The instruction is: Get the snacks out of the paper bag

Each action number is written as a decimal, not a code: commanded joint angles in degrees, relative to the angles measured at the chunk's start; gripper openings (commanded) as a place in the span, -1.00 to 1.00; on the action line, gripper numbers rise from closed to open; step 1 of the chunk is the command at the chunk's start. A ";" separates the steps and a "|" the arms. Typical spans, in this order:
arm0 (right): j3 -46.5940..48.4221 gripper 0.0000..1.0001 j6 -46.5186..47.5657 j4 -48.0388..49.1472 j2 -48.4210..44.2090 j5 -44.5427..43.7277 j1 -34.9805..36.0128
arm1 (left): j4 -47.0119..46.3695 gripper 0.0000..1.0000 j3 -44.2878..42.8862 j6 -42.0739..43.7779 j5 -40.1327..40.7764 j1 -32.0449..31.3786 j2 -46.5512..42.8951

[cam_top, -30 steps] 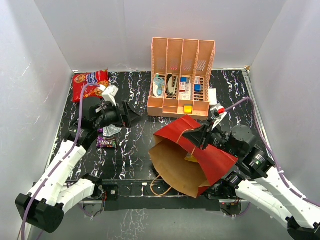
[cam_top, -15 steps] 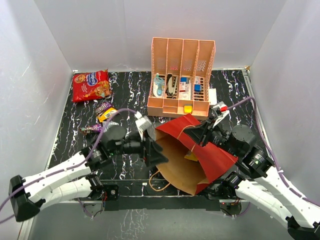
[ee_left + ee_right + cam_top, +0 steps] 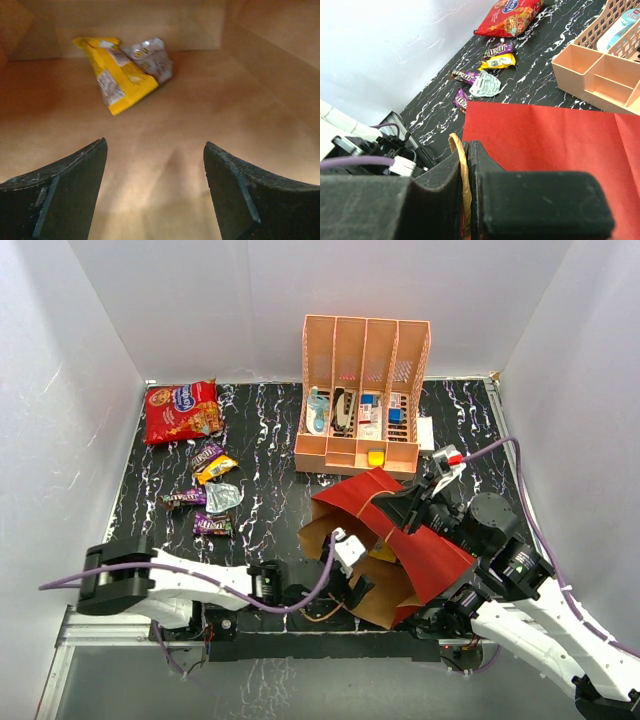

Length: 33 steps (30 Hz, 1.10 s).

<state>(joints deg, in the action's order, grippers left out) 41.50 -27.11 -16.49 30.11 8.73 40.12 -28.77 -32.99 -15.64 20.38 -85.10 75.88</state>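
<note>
The paper bag [image 3: 425, 550] lies on its side, red outside and brown inside, mouth toward the near-left. My left gripper [image 3: 155, 145] is inside it, open with nothing between its fingers, and it shows at the mouth [image 3: 358, 588] from above. Ahead of it, on the bag's floor at the far end, lie a yellow packet [image 3: 120, 75] and a silver packet [image 3: 150, 60]. My right gripper [image 3: 468, 145] is shut on the bag's twine handle [image 3: 456, 145], holding the upper side up [image 3: 400, 512]. A red cookie bag [image 3: 182, 410] and several small packets [image 3: 212, 462] lie on the table at the left.
A peach slotted rack [image 3: 365, 390] with small items stands just behind the bag, its front tray [image 3: 592, 75] close to the red paper. White walls enclose the black marbled table [image 3: 270, 510]. The second twine handle [image 3: 318, 612] loops onto the table's near edge.
My left arm has swung from the snacks at the far left across to the bag and reached into its mouth, jaws slightly narrower. My right gripper has kept hold of the handle.
</note>
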 commanded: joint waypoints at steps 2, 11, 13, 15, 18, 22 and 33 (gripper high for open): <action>3.56 -0.85 0.28 1.26 0.76 -0.19 -0.01 | -16.79 0.24 -4.06 4.89 11.55 0.35 11.14; 4.47 -0.85 0.15 1.02 0.91 0.42 0.04 | -26.52 0.06 -7.63 6.85 13.53 2.50 22.06; 4.60 -0.85 0.12 1.11 1.07 0.93 -0.01 | -25.23 0.13 -9.77 6.21 13.37 3.28 23.64; 4.80 -0.85 0.13 1.10 1.30 1.46 0.05 | -23.76 0.19 -12.15 5.05 13.41 4.26 25.58; 5.06 -0.85 0.18 1.03 1.60 1.80 0.02 | -22.49 0.19 -14.95 3.98 13.70 5.26 28.33; 5.22 -0.85 0.13 1.39 1.93 2.32 -0.01 | -25.17 0.40 -17.32 4.94 15.91 5.55 33.33; 6.40 -0.85 0.08 -0.69 1.16 1.84 0.04 | -25.27 0.29 -19.30 5.58 18.11 8.62 41.29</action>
<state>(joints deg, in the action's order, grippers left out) 44.31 -27.11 -18.33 32.14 10.90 40.12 -52.69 -52.21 -9.78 37.15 -77.93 118.34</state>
